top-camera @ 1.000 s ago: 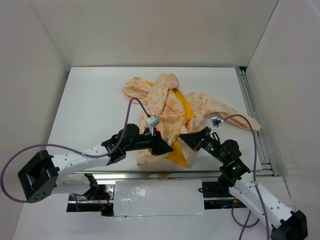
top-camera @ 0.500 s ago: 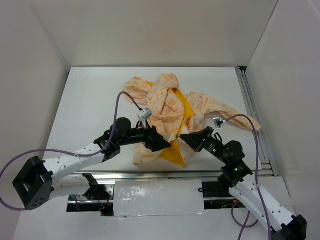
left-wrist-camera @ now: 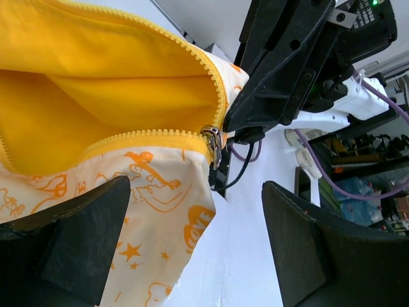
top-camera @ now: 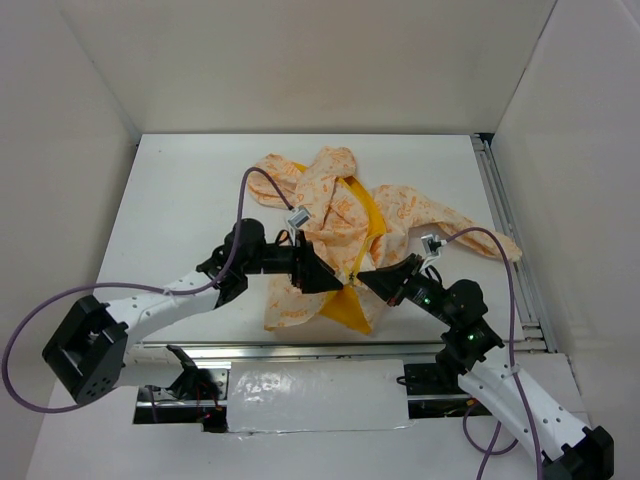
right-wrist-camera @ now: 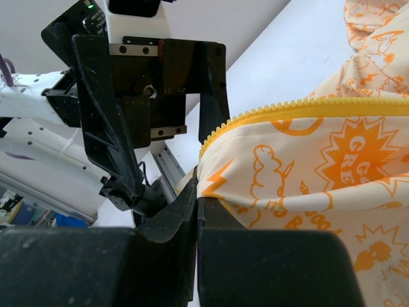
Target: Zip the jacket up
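The jacket lies crumpled mid-table, cream with orange print, its yellow lining showing down the open front. In the left wrist view its metal zipper slider sits at the bottom end of the yellow teeth, where the two front edges meet. My left gripper stands open just left of that end; the cream hem lies between its fingers untouched. My right gripper faces it from the right, shut on the jacket's bottom corner beside the zipper.
One sleeve trails toward the rail along the table's right edge. A metal rail runs along the near edge by the arm bases. White walls enclose the table on three sides.
My left gripper has opened and let go of the jacket's lower front, then shifted slightly away from the near edge. The right gripper has kept its hold and place.
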Robot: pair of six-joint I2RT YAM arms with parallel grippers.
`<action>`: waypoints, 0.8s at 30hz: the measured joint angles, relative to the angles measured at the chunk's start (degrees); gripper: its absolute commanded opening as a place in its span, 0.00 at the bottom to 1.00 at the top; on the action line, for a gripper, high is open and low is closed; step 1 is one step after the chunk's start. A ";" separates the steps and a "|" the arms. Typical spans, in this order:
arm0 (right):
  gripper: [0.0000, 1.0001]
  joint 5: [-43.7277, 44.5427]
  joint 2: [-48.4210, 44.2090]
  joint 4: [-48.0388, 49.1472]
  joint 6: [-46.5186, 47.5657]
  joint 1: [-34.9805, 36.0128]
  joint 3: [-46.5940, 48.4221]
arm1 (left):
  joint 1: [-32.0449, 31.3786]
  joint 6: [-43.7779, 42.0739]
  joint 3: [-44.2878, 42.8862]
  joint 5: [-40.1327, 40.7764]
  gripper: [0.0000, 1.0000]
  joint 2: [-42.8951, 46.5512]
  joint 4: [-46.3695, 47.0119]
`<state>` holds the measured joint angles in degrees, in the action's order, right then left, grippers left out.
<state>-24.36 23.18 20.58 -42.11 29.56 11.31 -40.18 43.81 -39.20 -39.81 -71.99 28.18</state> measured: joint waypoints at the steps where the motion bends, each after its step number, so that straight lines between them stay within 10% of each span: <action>1: 0.00 0.00 0.00 0.02 0.00 0.00 0.00 | -0.11 0.04 -0.35 -0.26 0.94 -0.72 0.04; 10: 0.00 -0.09 0.98 0.85 -0.02 0.02 0.00 | -0.46 1.03 -1.97 -1.49 0.72 -3.82 2.12; 24: 0.00 -0.04 2.10 2.36 -0.13 0.02 0.00 | -0.57 1.29 -3.48 -4.79 0.05 -6.54 4.63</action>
<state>-24.40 25.28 22.94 -42.24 29.58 11.31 -40.75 45.10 -42.68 -44.60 -78.52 32.82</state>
